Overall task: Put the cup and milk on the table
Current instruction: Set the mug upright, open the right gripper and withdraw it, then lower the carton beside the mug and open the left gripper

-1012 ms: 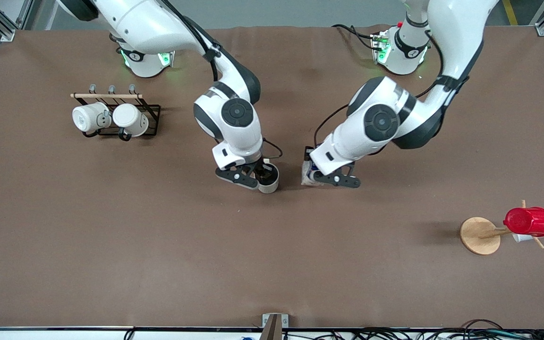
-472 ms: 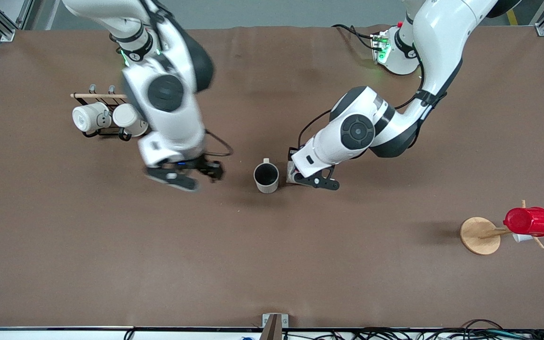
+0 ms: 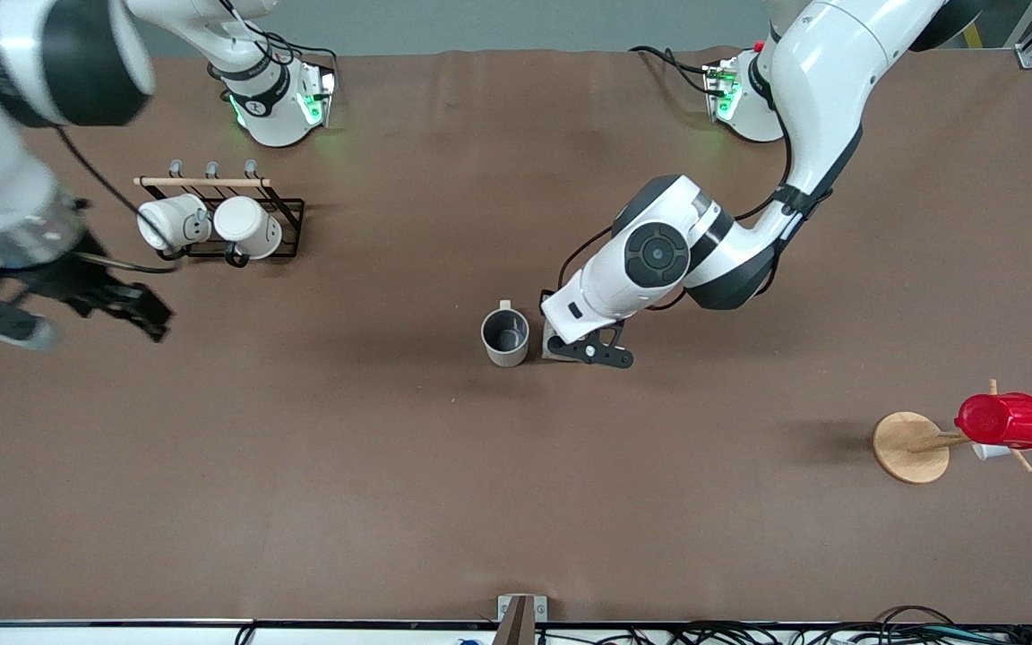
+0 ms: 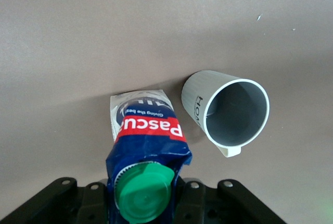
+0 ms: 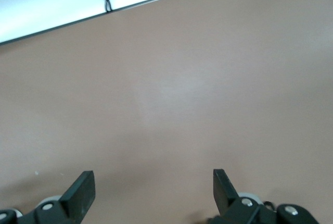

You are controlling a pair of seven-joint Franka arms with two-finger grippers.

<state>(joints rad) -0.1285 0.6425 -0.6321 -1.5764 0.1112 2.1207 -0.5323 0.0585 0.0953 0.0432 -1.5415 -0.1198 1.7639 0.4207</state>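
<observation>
The cup [image 3: 505,337] stands upright on the table [image 3: 516,502] near its middle, handle toward the robots. It also shows in the left wrist view [image 4: 233,112], dark grey inside, free of any gripper. My left gripper [image 3: 567,348] is shut on the milk [image 3: 551,347], right beside the cup toward the left arm's end. In the left wrist view the milk [image 4: 149,130] shows its red label and green cap [image 4: 143,193], its base at the table. My right gripper [image 3: 141,312] is open and empty over the table [image 5: 171,94] at the right arm's end, its fingers [image 5: 80,193] wide apart.
A black wire rack [image 3: 288,210] with two white mugs [image 3: 211,226] stands near the right arm's base. A wooden stand [image 3: 910,446] bearing a red cup [image 3: 1004,419] is at the left arm's end. The right wrist view shows the table's edge [image 5: 130,6] with cables.
My right gripper let go of the cup and swung away to the right arm's end of the table. My left gripper carried the milk closer to the cup.
</observation>
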